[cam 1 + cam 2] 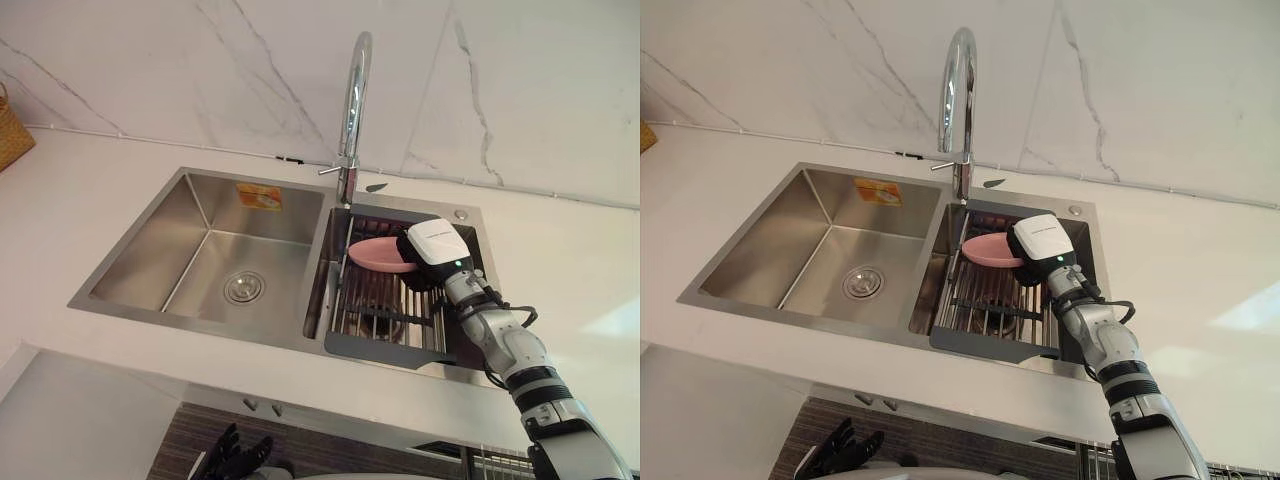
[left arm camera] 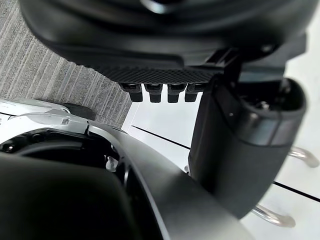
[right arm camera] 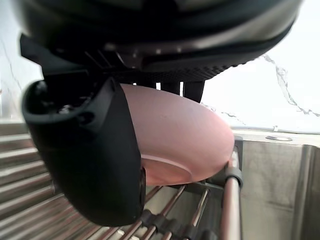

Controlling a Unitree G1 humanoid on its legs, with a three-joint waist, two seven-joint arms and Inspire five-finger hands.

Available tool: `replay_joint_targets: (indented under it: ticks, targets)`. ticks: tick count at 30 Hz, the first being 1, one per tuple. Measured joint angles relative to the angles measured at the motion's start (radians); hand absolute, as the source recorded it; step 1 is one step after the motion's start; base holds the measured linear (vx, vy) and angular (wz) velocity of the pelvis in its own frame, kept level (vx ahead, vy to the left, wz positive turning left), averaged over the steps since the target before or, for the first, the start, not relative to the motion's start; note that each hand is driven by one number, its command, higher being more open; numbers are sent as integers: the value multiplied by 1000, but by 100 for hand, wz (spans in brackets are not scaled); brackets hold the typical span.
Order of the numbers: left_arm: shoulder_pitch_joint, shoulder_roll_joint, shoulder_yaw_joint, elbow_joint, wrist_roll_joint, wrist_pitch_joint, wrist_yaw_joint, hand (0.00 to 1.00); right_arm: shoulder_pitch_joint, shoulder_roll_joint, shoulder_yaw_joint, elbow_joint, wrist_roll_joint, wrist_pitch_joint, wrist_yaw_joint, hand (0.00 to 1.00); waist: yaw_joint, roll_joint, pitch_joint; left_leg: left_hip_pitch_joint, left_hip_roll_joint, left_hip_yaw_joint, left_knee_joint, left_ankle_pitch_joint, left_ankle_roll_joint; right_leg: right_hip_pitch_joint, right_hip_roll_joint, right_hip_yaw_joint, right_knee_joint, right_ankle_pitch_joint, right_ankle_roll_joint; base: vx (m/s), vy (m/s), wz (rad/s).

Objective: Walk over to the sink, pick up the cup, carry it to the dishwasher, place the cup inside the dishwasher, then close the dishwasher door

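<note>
Dark thumb and fingers of the right robot hand [image 1: 436,246] are closed round the pink cup [image 1: 376,256], the thumb on the near side and the fingers over the far rim, as its wrist view has it; the cup sits tilted, resting on the bars of the drying rack [image 1: 382,350] in the right basin of the steel sink [image 1: 205,215], centre-right of the frame; the tap [image 1: 352,110] rises just behind it, upper centre; the white table [image 1: 70,210] runs all round the sink; the left robot hand [image 1: 236,456] hangs with fingers loosely apart at the bottom edge, left of centre. I'd say this is the pick-up step, with the grip taken and the cup not yet lifted. The next move calls for a straight lift clear of the rack bars and the tap, then a turn toward the dishwasher.
</note>
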Motion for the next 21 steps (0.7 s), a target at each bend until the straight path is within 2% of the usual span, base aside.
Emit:
replay_joint_targets:
  ticks: [2, 8, 15, 21]
  targets:
    - [0, 1, 1, 6, 0, -2, 0, 100, 36, 18, -25, -103, 37, -14, -3, 0, -9, 0, 0, 4, 1, 9, 0, -3, -4, -1, 0, 9, 0, 0, 1, -7, -4, -11]
    - [2, 1, 1, 13, 0, -10, 1, 100, 92, 58, -82, -260, 75, -52, -21, 0, -18, 0, 0, 17, 2, 30, 0, -7, -10, 1, 1, 29, 0, 3, 2, -31, -7, -11]
    - [2, -1, 2, 33, -2, -32, 5, 100, 242, 83, -170, -425, 78, -68, -118, 0, -28, 0, -2, 35, 6, 59, 0, -8, -11, 3, 6, 57, 0, 11, -1, -58, -11, -13]
    - [1, -1, 8, 73, -2, -50, 6, 100, 364, 125, -243, -529, 78, -92, -208, 0, -55, 7, -12, 46, 23, 91, 0, -11, -13, 1, 26, 87, -7, 19, -12, -57, -28, -18]
